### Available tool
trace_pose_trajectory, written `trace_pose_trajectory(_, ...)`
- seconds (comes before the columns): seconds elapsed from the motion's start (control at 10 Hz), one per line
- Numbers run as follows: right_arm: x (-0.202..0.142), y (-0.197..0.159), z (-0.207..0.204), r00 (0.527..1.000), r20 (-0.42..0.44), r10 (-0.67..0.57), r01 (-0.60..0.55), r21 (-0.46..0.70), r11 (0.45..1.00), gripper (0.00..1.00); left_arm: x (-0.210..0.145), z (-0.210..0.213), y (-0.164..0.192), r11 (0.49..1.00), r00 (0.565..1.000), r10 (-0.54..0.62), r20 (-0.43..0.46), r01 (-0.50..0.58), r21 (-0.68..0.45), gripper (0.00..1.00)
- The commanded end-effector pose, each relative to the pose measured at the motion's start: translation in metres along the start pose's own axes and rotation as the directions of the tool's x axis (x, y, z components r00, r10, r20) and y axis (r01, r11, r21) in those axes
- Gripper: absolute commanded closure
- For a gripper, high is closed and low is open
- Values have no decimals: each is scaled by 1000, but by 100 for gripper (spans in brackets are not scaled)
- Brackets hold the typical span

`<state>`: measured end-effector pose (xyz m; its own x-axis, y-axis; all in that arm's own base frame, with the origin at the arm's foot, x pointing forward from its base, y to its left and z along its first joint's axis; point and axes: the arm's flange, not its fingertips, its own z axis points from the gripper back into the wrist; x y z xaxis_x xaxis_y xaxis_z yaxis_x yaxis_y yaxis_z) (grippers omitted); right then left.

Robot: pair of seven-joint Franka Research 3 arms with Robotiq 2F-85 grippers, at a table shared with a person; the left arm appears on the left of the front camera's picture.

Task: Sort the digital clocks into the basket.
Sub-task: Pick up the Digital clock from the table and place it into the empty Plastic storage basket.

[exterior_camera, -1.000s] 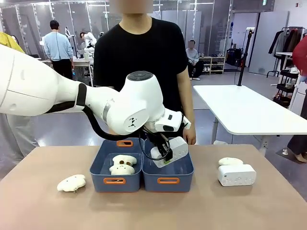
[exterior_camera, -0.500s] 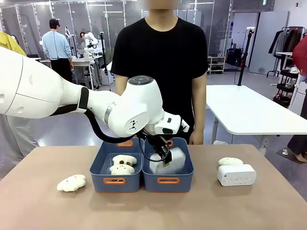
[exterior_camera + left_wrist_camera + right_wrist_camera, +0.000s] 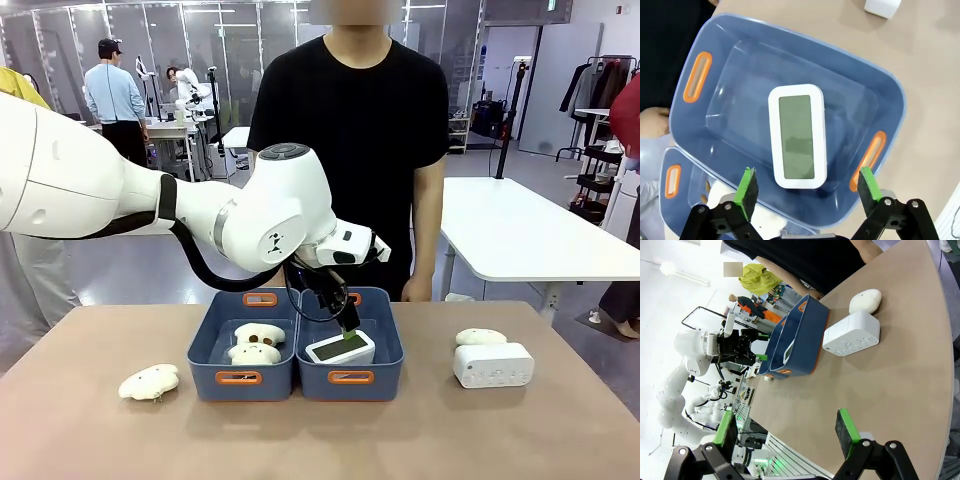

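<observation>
The tan worktop (image 3: 120, 440) carries a blue basket (image 3: 382, 384) with orange-rimmed handle slots near its middle. A twin bin (image 3: 203, 384) stands against the basket's left side. Farther left of the basket, past that bin, lies a cream plush toy (image 3: 149, 381). Well to the basket's right sits a white digital clock (image 3: 493, 365), its buttons facing the robot, with a second plush toy (image 3: 481, 337) just behind it.

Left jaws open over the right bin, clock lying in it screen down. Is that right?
Not quite. The clock lies screen up, not down: the left wrist view shows its grey-green screen facing the camera. The rest holds: the left jaws stand open above it, and it lies in the right bin.
</observation>
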<state>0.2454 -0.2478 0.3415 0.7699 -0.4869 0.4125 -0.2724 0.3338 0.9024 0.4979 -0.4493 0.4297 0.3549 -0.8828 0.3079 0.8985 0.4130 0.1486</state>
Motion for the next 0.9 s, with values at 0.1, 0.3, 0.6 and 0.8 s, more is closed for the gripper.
trace_pose_trajectory(0.1,0,2,1,1000,2,9,-9,9,1000,0,1,-4,-4,999,1000,17,-2,-17,31,0)
trace_pose_trajectory(0.3,0,2,1,1000,2,9,-9,9,1000,0,1,-4,-4,999,1000,17,-2,-17,31,0)
trace_pose_trajectory(0.6,0,2,1,1000,2,9,-9,9,1000,0,1,-4,-4,999,1000,17,-2,-17,31,0)
trace_pose_trajectory(0.8,0,2,1,1000,2,9,-9,9,1000,0,-4,25,15,995,993,99,60,-97,-26,0)
